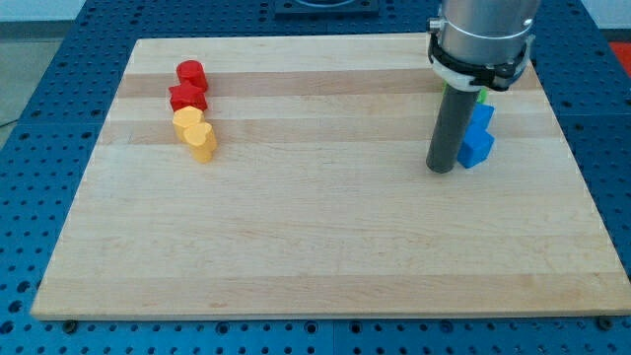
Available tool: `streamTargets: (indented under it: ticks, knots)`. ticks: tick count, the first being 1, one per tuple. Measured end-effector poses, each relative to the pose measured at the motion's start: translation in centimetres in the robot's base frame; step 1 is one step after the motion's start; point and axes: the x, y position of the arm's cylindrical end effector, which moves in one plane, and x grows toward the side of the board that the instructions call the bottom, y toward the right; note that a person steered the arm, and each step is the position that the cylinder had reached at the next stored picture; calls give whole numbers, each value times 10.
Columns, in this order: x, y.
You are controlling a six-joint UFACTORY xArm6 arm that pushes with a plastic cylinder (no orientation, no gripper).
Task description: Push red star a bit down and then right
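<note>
The red star [187, 97] lies near the view's upper left of the wooden board [315, 247]. A red cylinder [190, 72] touches it from above. A yellow block [186, 120] touches it from below, and a yellow heart [201, 140] lies just under that. My tip [440, 169] rests on the board far to the right of the red star, right beside the left edge of the blue blocks.
Two blue blocks [478, 136] stand stacked in line at the view's right, touching my rod's right side. A green block [482, 96] peeks out above them, mostly hidden by the arm. The board sits on a blue perforated table [39, 118].
</note>
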Motion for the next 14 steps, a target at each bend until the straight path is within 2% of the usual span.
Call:
streamTargets:
  ticks: [2, 3, 5, 6, 7, 8, 9, 10, 12, 13, 14]
  knots:
    - [14, -19]
    - [63, -67]
    - [104, -127]
    - [134, -196]
    - [140, -274]
    - [123, -347]
    - [76, -394]
    - [56, -436]
    - [54, -437]
    - [24, -438]
    - [-40, -437]
